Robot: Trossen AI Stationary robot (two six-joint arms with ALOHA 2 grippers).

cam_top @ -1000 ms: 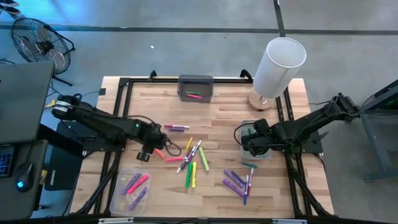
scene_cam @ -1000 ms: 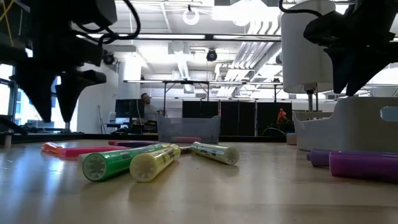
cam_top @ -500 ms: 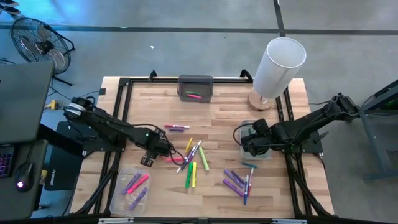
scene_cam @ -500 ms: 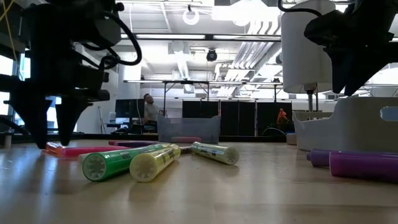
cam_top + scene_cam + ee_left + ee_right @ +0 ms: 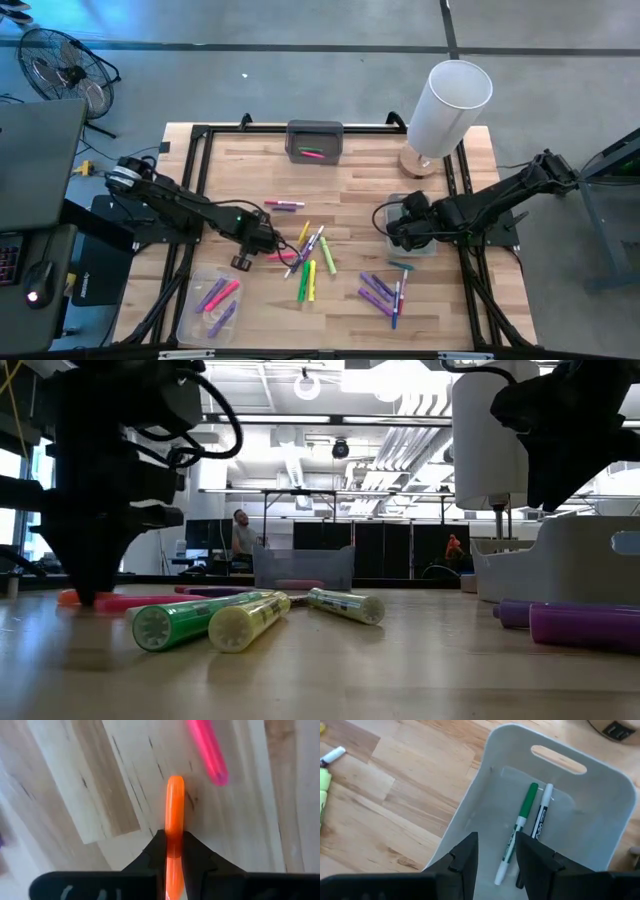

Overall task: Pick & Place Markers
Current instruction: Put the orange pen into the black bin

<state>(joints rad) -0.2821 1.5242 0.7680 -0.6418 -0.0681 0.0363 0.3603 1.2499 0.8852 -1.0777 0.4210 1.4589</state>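
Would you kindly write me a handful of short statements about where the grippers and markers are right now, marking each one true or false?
1. The left gripper is closed on an orange marker. True.
2. The right gripper holds a green marker. False: its fingers are open and empty above the white bin; the green-capped pen lies in the bin.
3. The white bin holds two pens. True: the green-capped one and a black-lettered white one.
4. The clear tray at the table's front is empty. False: it holds pink and purple markers.
5. A pink marker lies just beyond the orange one. True.
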